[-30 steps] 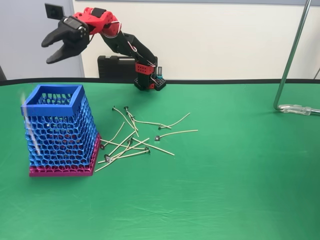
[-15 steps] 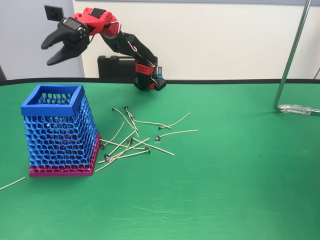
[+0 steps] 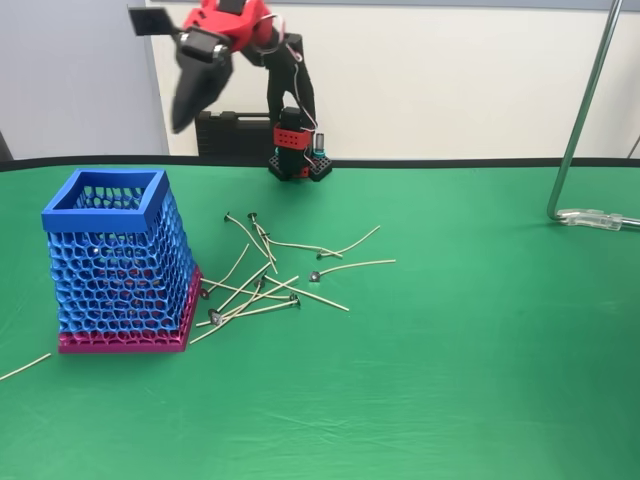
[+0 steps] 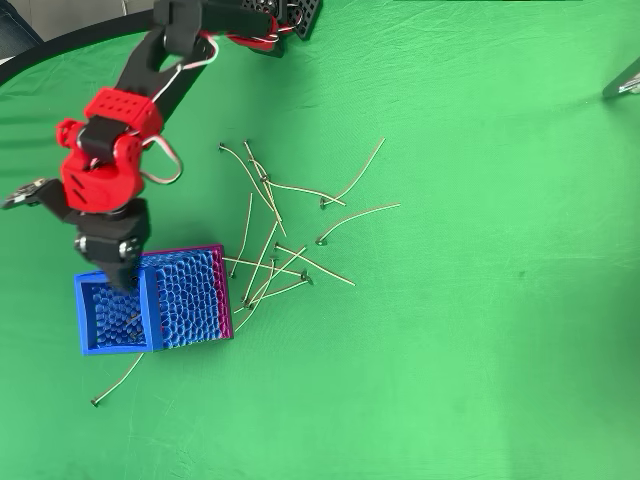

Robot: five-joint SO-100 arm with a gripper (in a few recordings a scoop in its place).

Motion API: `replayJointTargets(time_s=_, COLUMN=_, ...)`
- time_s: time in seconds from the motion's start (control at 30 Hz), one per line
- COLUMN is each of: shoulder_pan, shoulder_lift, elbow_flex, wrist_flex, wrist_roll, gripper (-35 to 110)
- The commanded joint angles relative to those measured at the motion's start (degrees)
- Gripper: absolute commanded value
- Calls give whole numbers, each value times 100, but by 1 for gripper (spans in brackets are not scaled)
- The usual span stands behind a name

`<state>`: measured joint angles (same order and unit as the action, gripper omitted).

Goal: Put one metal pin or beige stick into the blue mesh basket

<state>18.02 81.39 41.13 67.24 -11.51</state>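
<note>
Pincer [image 3: 185, 112]: raised above the counter [image 3: 480, 380], fingers together, apparently holding nothing.
Basket [image 3: 118, 262]: upright, contents unclear through the mesh.
Sticks [image 3: 265, 275]: scattered beside the basket; stray stick [image 4: 118, 381] outside.
Progress: delivery unconfirmed.

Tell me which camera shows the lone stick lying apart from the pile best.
The overhead view: the stray stick lies whole on the green cloth in front of the blue basket, its metal tip visible. The fixed view cuts it off at the left edge.
</note>
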Motion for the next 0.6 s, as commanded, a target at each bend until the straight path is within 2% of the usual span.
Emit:
replayJointTargets(time_s=0.0, shoulder_pan=-378, shoulder_lift=1195, elbow_flex=1072, wrist_flex=-88, wrist_roll=18, gripper=1)
replayJointTargets(time_s=0.4, shoulder_pan=-2127, shoulder_lift=4746, elbow_flex=5133, wrist_flex=-343, wrist_roll=193, gripper=1)
replayJointTargets(time_s=0.57, shoulder_pan=-2391, shoulder_lift=6407, elbow_flex=6864, wrist_flex=-606, wrist_roll=501, gripper=1)
